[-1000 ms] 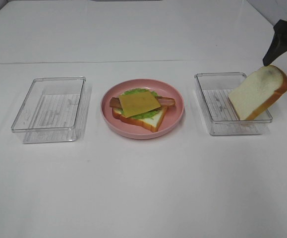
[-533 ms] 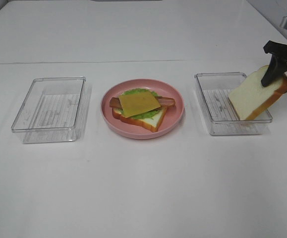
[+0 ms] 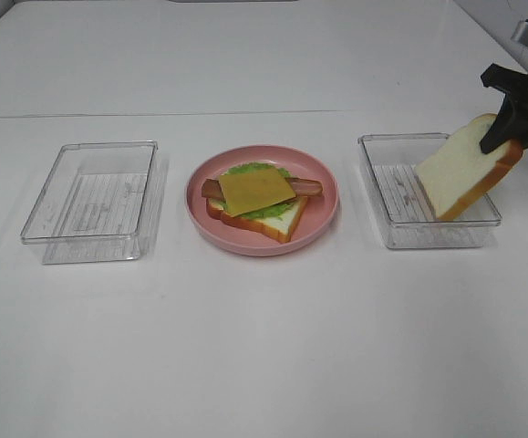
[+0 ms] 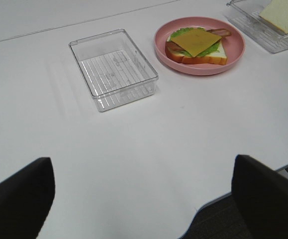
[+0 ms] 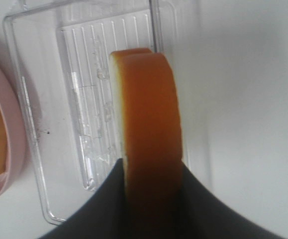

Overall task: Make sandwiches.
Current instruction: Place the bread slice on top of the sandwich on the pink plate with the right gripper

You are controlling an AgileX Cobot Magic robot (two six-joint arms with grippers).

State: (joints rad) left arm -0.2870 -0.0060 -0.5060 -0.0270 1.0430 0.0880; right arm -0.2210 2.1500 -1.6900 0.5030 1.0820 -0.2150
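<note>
An open sandwich point(image 3: 256, 196) lies on the pink plate point(image 3: 324, 217): a bread slice, green lettuce, a brown bacon strip and a yellow cheese square on top. A second bread slice point(image 3: 460, 173) stands tilted, its lower corner inside the right clear container point(image 3: 428, 239). My right gripper point(image 3: 508, 126) is shut on that slice's upper crust edge. The right wrist view shows the orange crust point(image 5: 151, 109) pinched between the dark fingers point(image 5: 106, 206). My left gripper point(image 4: 144, 199) is open and holds nothing, well short of the plate point(image 4: 233, 55).
An empty clear container point(image 3: 95, 239) stands left of the plate and shows in the left wrist view point(image 4: 148, 79). The table's front edge point(image 4: 208, 204) lies near the left gripper. White table surface surrounds everything.
The right gripper came down onto the leaning bread slice and closed on its top edge. The slice has shifted slightly to the left. Nothing on the left side moved.
</note>
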